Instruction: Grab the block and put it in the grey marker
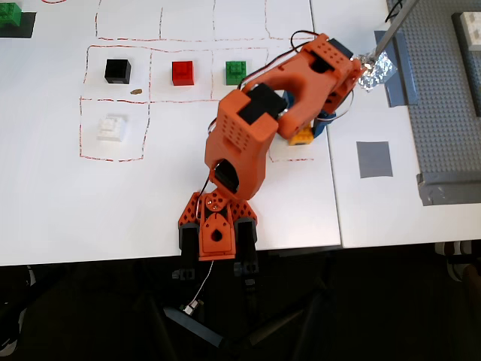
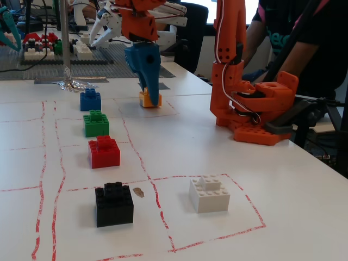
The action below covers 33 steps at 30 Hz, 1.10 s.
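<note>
Block (image 2: 149, 99) first: the small orange-yellow brick sits on the white table (image 2: 217, 163), just right of the blue brick (image 2: 90, 100) in the fixed view. My gripper (image 2: 150, 93) stands upright over it, fingers pinching its sides, low enough, I judge, to lift cleanly. Farther right in the overhead view, the grey marker (image 1: 373, 159) lies bare.
</note>
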{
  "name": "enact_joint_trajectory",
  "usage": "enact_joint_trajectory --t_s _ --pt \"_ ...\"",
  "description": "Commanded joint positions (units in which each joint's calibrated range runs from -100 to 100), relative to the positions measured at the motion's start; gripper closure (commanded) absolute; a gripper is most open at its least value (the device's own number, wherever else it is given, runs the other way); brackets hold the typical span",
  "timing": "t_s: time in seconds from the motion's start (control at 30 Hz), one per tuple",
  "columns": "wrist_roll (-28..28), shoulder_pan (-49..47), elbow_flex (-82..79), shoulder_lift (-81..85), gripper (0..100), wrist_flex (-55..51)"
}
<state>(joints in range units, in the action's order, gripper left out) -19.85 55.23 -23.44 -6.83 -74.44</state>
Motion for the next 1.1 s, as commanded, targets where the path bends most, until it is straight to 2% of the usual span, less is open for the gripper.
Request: enact_joint_trajectory --t_s 0.0,0.2,0.3,0.63,0.73,0.83,1.07 --pt "3.32 2.86 7.67 7.57 100 -2.54" --pt "10.79 5.86 14.38 9.37 100 -3.60" --pt "16.41 7.27 18.82 8.17 100 -6.22" --pt "41.47 16.62 27.61 2.65 100 -7.36" --pt "47.33 19.89 30.88 -0.45 100 -6.87" --pt "51.77 23.06 35.77 -4.76 100 -6.87" --pt "58.22 29.42 46.56 -14.41 100 -7.28"
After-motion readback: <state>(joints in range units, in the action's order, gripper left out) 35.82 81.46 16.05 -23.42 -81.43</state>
